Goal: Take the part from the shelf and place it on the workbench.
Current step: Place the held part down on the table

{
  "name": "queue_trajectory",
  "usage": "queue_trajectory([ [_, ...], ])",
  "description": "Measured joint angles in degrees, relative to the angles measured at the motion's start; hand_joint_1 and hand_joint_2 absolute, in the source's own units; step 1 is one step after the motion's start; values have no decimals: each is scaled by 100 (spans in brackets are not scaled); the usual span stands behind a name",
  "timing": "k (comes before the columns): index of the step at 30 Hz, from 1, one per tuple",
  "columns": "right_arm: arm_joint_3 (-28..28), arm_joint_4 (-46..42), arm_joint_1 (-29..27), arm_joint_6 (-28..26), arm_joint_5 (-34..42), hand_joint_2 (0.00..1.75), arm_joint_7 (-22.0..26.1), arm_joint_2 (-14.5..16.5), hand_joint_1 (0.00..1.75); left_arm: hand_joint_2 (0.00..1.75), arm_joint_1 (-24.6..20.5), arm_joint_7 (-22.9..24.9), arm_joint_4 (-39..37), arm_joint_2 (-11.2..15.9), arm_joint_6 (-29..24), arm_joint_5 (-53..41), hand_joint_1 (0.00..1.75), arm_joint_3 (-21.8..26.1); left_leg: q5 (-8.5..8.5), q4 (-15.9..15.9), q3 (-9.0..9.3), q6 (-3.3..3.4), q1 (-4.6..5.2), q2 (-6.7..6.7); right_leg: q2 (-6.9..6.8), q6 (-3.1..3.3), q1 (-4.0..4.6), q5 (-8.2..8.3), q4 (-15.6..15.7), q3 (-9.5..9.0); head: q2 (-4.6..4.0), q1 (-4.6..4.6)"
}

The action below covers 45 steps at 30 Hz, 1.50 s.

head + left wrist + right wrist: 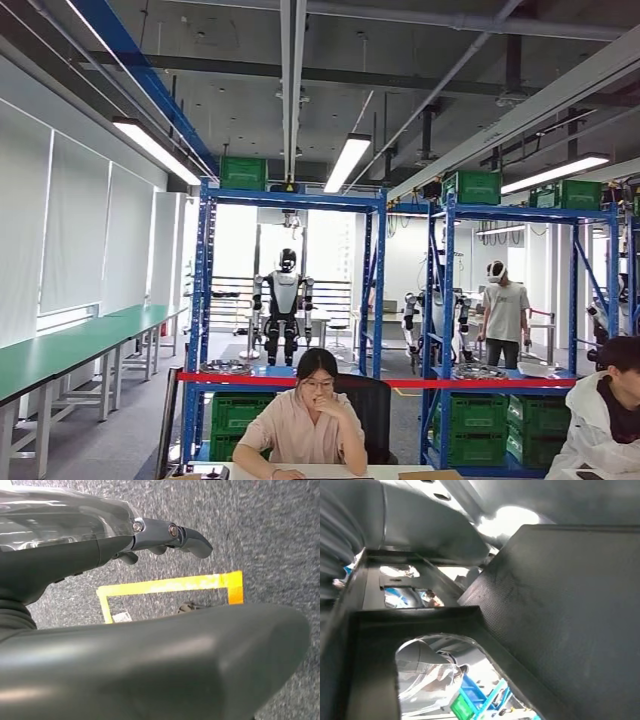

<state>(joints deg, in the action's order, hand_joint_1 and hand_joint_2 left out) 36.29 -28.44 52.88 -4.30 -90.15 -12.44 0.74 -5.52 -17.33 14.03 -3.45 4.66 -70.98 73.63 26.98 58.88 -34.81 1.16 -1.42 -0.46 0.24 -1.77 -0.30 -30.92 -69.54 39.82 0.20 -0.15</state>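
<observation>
— What takes up most of the room?

— Two tall blue steel shelf racks, the left rack (pixel 290 198) and the right rack (pixel 528 212), side by side across the hall. Along the left wall runs a long green-topped desk (pixel 75 345).

— Any people?

— One person in pink (pixel 306 425) sits in a black chair (pixel 373 400) at a white desk (pixel 332 470), in front of the left rack. A person in a white jacket (pixel 604 420) sits at the right edge. Behind the racks stand a person in a headset (pixel 504 312) and a white and black humanoid robot (pixel 284 305).

— And the part?

— A flat round silver metal part (pixel 226 367) lies on the left rack's middle shelf, just behind a red tape band (pixel 377 381) stretched across both racks. A second round part (pixel 479 371) lies at the same level on the right rack. Green plastic crates (pixel 235 412) sit below and on top of the racks.

— The hands?

— The left hand (pixel 75 560) hangs over grey carpet floor (pixel 271 525) with a yellow tape corner (pixel 170 585); its fingers (pixel 188 537) are stretched out, apart from the thumb, grasping nothing. Of the right hand (pixel 335 540) I see the ribbed cover among dark panels; I cannot tell how its fingers lie.
</observation>
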Motion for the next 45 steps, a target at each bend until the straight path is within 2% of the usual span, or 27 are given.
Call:
queue_trajectory([
  [1, 3, 22, 23, 2, -2, 0, -4, 4, 0, 175, -5, 0, 0, -1, -5, -1, 0, -1, 7, -1, 10, -10, 2, -1, 2, 19, 4, 197, 440, -203, 0, 1],
  [3, 7, 64, 74, 4, -3, 0, 17, 19, 0, 87, -17, -2, 0, -1, -21, -1, 0, -3, 18, -2, 13, -46, 17, -2, 7, 65, 27, 405, 1048, -476, 1, 2],
  [5, 9, 107, 99, 5, -3, 0, 115, 33, 0, 0, -22, -6, 0, -1, -28, -1, 0, -4, 11, -19, 9, -102, 23, -1, 13, 113, 52, 398, 1138, -505, 1, 3],
  [9, 12, 143, 132, -13, -2, 0, 436, 39, 0, 0, -18, -27, 0, -1, -27, -1, 0, -4, 90, 10, -7, -183, 14, 5, -4, 227, 7, 452, 1209, -525, 0, 4],
  [13, 12, 146, 147, -21, 2, 0, 496, 41, 0, 0, -19, -28, 0, -1, -27, -1, 0, -4, 162, 98, -42, -187, 18, 6, -4, 240, 8, 455, 1211, -525, 0, 4],
  [14, 12, 150, 158, -25, 6, 0, 540, 42, 0, 0, -19, -28, -1, -2, -25, -1, 0, -4, 228, 195, -81, -190, 19, 6, -4, 248, 8, 455, 1211, -524, 0, 4],
  [15, 13, 167, 174, -41, 27, 0, 728, 32, 0, 0, -13, -28, -1, -3, -23, -9, 0, -5, 411, 635, -281, -200, 21, 6, -4, 258, 12, 454, 1210, -524, 0, 4],
  [16, 14, 183, 201, -69, 63, 0, 1015, 3, 0, 0, -7, -28, -1, -3, -21, -18, 0, -7, 467, 880, -395, -208, 20, 7, -1, 261, 16, 448, 1202, -527, 0, 4],
  [17, 15, 197, 230, -97, 106, 0, 1315, -38, 0, 0, -2, -30, -1, -1, -19, -26, 0, -9, 415, 934, -423, -210, 18, 9, 3, 255, 19, 437, 1189, -532, 0, 4],
  [18, 17, 210, 270, -126, 156, 0, 1648, -93, 0, 0, 5, -34, -1, 2, -18, -34, 0, -11, 328, 863, -394, -207, 16, 11, 6, 239, 23, 419, 1170, -534, 0, 4],
  [19, 18, 210, 319, -145, 199, 0, 1889, -160, 0, 0, 3, -42, -1, 4, -16, -34, 0, -14, 130, 423, -197, -191, 16, 12, 10, 215, 34, 400, 1141, -524, 0, 5],
  [20, 20, 209, 370, -151, 239, 0, 2089, -230, 0, 0, 2, -55, -1, 6, -14, -34, 0, -19, 52, 182, -87, -173, 19, 11, 11, 189, 45, 389, 1121, -510, 0, 5],
  [24, 66, 127, 608, -122, 514, 0, 3080, -681, 0, 0, 31, -126, -1, 11, 10, -34, 0, -36, 30, 56, -39, -56, 37, -7, 4, 85, 43, 351, 1081, -486, 1, 4],
  [26, 135, -6, 758, -63, 741, 0, 3398, -973, 0, 0, 39, -155, -1, 21, 10, -34, 0, -38, 15, 40, -30, 7, 16, -9, 0, 21, 28, 131, 763, -361, 0, 3],
  [28, 254, -151, 900, -26, 958, 0, 3534, -1244, 0, 0, 39, -171, 0, 31, 10, -34, 0, -39, 17, 41, -27, 36, 12, -8, -3, -30, 15, -232, 27, -34, 0, 2],
  [29, 331, -226, 948, -9, 1061, 0, 3567, -1381, 0, 0, 41, -176, 0, 32, 10, -34, 0, -39, 19, 42, -24, 42, 13, -7, -4, -46, 10, -358, -329, 135, 0, 2],
  [30, 412, -313, 979, 11, 1168, 0, 3581, -1517, 0, 0, 45, -181, 0, 33, 10, -34, 0, -39, 22, 43, -20, 46, 13, -8, -4, -53, 9, -386, -528, 235, 0, 2],
  [31, 492, -400, 1004, 32, 1268, 0, 3582, -1640, 0, 0, 48, -186, 0, 33, 10, -34, 0, -39, 26, 43, -13, 49, 15, -9, -4, -52, 9, -305, -505, 234, 0, 2],
  [32, 568, -490, 1032, 44, 1351, 0, 3569, -1755, 0, 0, 49, -190, 0, 33, 10, -33, 0, -39, 30, 43, -3, 49, 17, -10, -4, -39, 9, -125, -242, 122, 0, 2],
  [34, 697, -654, 1122, 54, 1488, 0, 3530, -1949, 0, 0, 41, -199, 0, 33, 12, -32, 0, -39, 40, 43, 11, 38, 32, -11, -3, 9, 22, 276, 585, -256, 0, 3],
  [35, 763, -736, 1178, 59, 1575, 0, 3512, -2051, 0, 0, 37, -204, 0, 33, 14, -31, 0, -40, 45, 43, 8, 25, 41, -12, -2, 33, 34, 389, 900, -395, 0, 3],
  [36, 832, -814, 1230, 79, 1688, 0, 3511, -2151, 0, 0, 36, -209, 0, 34, 17, -30, 0, -40, 48, 41, 2, 7, 46, -13, 0, 52, 46, 432, 1077, -472, 1, 4],
  [40, 1074, -1110, 1361, 177, 2128, 0, 3547, -2488, 0, 0, 60, -232, -1, 38, 25, -28, 0, -39, 116, 74, -17, -94, 45, -9, -10, 151, 35, 453, 1185, -503, 0, 4],
  [41, 1104, -1171, 1379, 167, 2265, 0, 3553, -2540, 0, 0, 59, -240, -1, 39, 30, -25, 0, -39, 237, 237, -84, -113, 45, -5, -15, 181, 20, 468, 1210, -512, 0, 3],
  [43, 1061, -1287, 1298, 154, 2874, 0, 3663, -2598, 0, 0, 57, -266, -2, 41, 67, 6, 0, -39, 600, 911, -377, -135, 43, -2, -20, 214, 12, 478, 1226, -518, 0, 3],
  [44, 933, -1378, 1135, 204, 3454, 0, 3814, -2586, 0, 0, 61, -286, -2, 41, 99, 34, 0, -39, 746, 1290, -543, -143, 41, -1, -23, 220, 18, 476, 1225, -523, 0, 2],
  [45, 702, -1522, 859, 337, 4255, 0, 4028, -2526, 0, 0, 68, -309, -2, 42, 139, 72, 0, -38, 805, 1537, -650, -150, 41, -1, -24, 226, 23, 472, 1225, -532, 0, 2],
])
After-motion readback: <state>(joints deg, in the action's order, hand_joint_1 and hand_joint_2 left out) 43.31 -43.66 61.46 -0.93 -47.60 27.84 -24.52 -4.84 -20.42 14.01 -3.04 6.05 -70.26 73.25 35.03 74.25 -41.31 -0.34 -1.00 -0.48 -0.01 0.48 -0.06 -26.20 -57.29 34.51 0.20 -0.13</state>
